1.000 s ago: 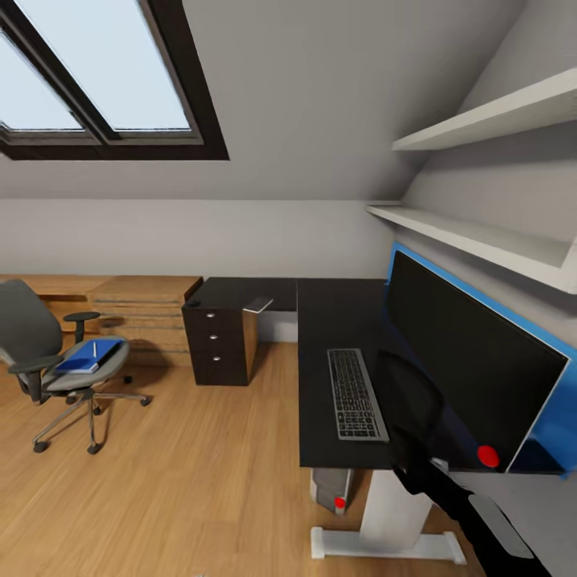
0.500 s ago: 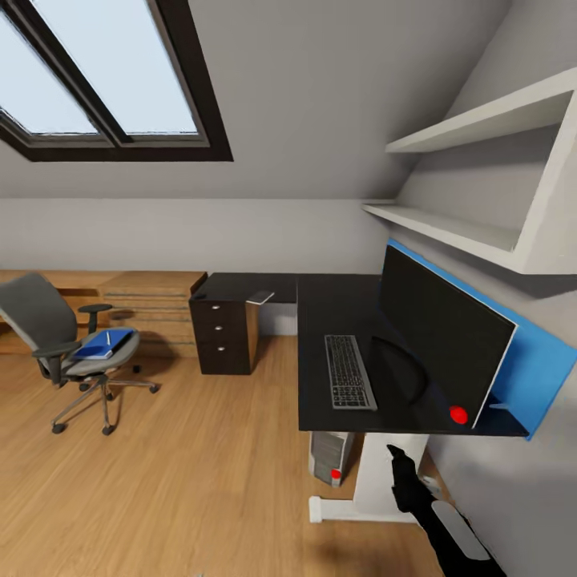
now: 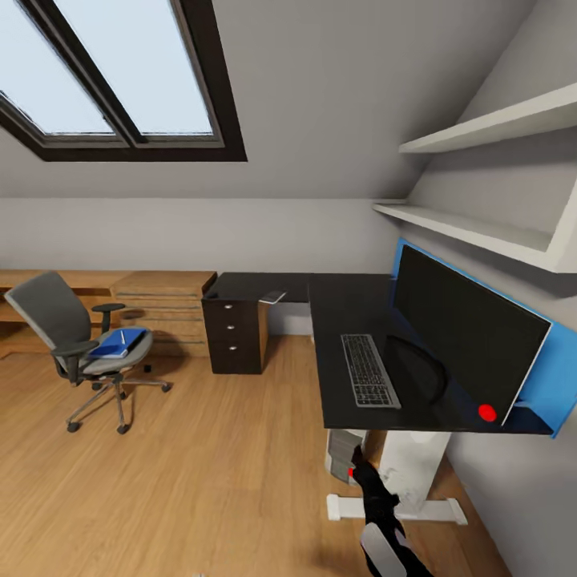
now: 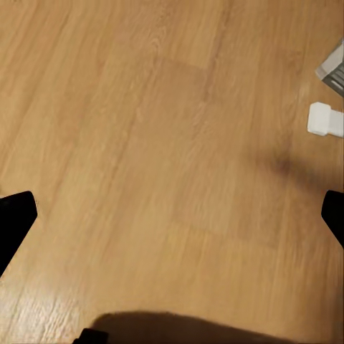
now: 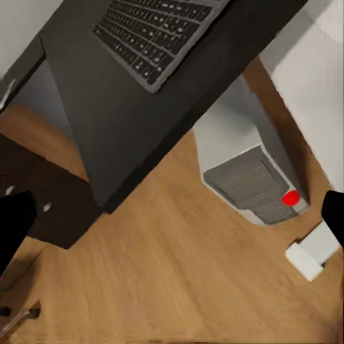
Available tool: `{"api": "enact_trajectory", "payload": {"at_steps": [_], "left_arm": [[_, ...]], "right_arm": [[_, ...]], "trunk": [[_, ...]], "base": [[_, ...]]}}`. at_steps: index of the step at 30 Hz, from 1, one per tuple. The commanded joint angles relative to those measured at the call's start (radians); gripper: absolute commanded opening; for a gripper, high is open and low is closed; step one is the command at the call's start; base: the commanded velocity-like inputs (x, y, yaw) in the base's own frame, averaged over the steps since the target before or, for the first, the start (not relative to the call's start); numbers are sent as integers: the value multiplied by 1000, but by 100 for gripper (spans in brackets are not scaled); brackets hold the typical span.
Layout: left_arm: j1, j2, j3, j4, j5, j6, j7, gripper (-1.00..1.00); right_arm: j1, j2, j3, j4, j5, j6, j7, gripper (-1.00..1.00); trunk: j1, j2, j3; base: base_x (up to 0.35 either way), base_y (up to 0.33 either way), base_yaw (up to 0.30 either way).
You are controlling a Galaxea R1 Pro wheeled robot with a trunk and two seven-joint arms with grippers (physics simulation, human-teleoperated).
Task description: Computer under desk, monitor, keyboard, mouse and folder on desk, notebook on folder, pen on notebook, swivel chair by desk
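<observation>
Our right fingers (image 5: 14,228) and left fingers (image 4: 14,222) hang spread and empty above the wooden floor (image 3: 176,481). Past the black-topped L-shaped table (image 3: 353,353), the bright blue flat folder (image 3: 119,343) lies on the grey swivel chair (image 3: 76,340), far leftward, nearer our left arm.

Attic room: sloped grey ceiling with dark-framed skylight (image 3: 120,76), two white wall shelves (image 3: 489,128), wood plank floor (image 3: 192,473), light wooden cabinets (image 3: 160,300) along the far wall.
</observation>
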Motion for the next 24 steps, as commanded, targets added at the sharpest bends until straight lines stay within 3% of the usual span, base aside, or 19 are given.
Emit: {"api": "enact_trajectory", "payload": {"at_steps": [1,4,6,7,10,12,14,19,24], "left_arm": [[-1,2,-6,-2,9,-3,7,100],[-1,2,-6,-2,9,-3,7,100],[-1,1,-6,-2,9,-2,7,100],[-1,1,-6,-2,9,-2,8,100],[-1,0,-6,-2,10,-1,8,100],[-1,-1,-6,2,10,-1,7,100],[-1,-3,-9,18,10,-2,7,100],[-1,-4,-13,42,8,-2,7,100],[-1,-6,-13,47,8,-2,7,100]], "right_arm": [[-1,3,13,16,34,-14,-6,100],[-1,6,27,82,164,-26,-6,100],[-1,6,30,112,219,-27,-4,100],[-1,4,32,145,277,-26,0,100],[-1,1,32,228,378,-24,3,100],[-1,-4,32,305,423,-29,6,100],[0,-21,32,393,451,-53,8,100],[1,-38,32,524,469,-105,14,100],[1,-50,32,568,472,-114,27,100]], "trunk": [[1,-1,-1],[1,-1,-1],[1,-1,-1],[1,-1,-1],[1,-1,-1],[1,-1,-1],[1,-1,-1],[1,-1,-1],[1,-1,-1]], "base": [[192,302,0],[196,302,0],[200,300,0],[207,296,0],[213,292,0],[220,284,0],[224,280,0],[227,278,0],[227,277,0]]}}
